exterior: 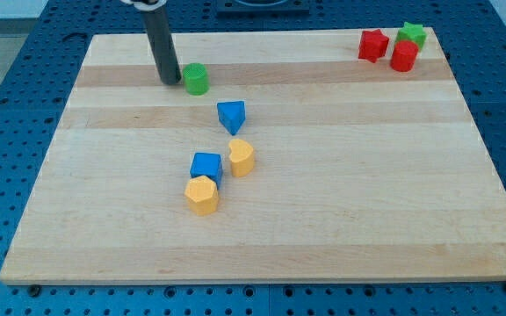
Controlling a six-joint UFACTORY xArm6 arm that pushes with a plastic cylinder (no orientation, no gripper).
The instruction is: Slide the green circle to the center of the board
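Observation:
The green circle [196, 78] is a small green cylinder near the board's top edge, left of the middle. My tip [170, 81] rests on the board just to the view's left of it, very close or touching; I cannot tell which. The dark rod rises from the tip to the view's top edge. Toward the view's bottom right of the green circle lie a blue triangular block [231, 115], a yellow heart block [241, 157], a blue cube [206, 165] and a yellow hexagonal block [202, 195].
The wooden board [367, 193] lies on a blue perforated table. At its top right corner sit a red star-like block [373, 45], a red cylinder [403, 56] and a green star-like block [412, 35], close together.

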